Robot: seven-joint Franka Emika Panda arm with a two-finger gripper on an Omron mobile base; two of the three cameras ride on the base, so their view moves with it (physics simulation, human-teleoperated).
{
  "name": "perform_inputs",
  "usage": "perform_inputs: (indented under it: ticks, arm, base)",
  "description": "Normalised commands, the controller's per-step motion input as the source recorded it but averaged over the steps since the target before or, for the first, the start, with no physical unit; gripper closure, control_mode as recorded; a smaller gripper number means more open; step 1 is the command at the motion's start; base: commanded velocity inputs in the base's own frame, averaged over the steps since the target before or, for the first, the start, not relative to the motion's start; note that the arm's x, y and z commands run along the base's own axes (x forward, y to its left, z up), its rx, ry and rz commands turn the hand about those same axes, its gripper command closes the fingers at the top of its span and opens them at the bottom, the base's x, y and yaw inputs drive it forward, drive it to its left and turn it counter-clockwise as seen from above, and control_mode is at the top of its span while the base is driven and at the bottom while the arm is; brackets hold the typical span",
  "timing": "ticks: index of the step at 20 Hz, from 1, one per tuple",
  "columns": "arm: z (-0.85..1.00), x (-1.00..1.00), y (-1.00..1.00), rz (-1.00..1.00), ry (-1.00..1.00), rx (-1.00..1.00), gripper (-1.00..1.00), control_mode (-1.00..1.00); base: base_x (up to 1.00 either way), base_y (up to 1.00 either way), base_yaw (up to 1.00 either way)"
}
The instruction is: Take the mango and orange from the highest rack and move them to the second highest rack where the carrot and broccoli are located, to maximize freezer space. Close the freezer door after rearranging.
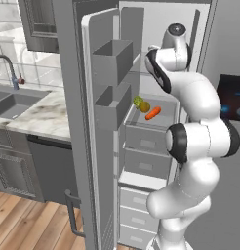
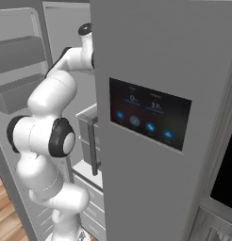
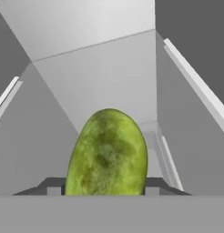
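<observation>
In the hand view a green mango stands upright between my finger tips, and my gripper is shut on it. It rests on the pale floor of the highest rack, deep inside the freezer. In the left base view my arm reaches into the upper freezer, and the hand is hidden behind the arm. On the second highest rack lie the green broccoli, the carrot and, between them, a round yellow-orange fruit that looks like the orange.
The freezer door stands open to the left, with two grey bins on its inside. Closed drawers sit below the racks. A counter with a sink lies left. The neighbouring door with a display panel is on the right.
</observation>
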Motion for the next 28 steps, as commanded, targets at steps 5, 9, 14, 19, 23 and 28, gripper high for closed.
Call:
perform_inputs:
  ticks: [5, 9, 14, 19, 23, 28]
  arm:
    - [0.00, -0.59, 0.42, 0.00, -0.03, -0.06, 1.00, -1.00]
    - [0.00, -0.73, 0.48, 0.00, -0.02, 0.00, 1.00, -1.00]
    - [0.00, -0.80, 0.43, 0.00, 0.00, 0.00, 1.00, -1.00]
    - [-0.11, -0.73, 0.31, 0.00, 0.00, 0.00, 1.00, -1.00]
    - [-0.39, -0.59, 0.13, 0.00, 0.02, 0.00, 1.00, -1.00]
    - [-0.55, -0.24, 0.08, 0.00, 0.18, 0.00, 1.00, -1.00]
  base:
    - [0.00, 0.00, 0.00]
    - [0.00, 0.00, 0.00]
    - [0.00, 0.00, 0.00]
    - [0.00, 0.00, 0.00]
    - [0.00, 0.00, 0.00]
    - [0.00, 0.00, 0.00]
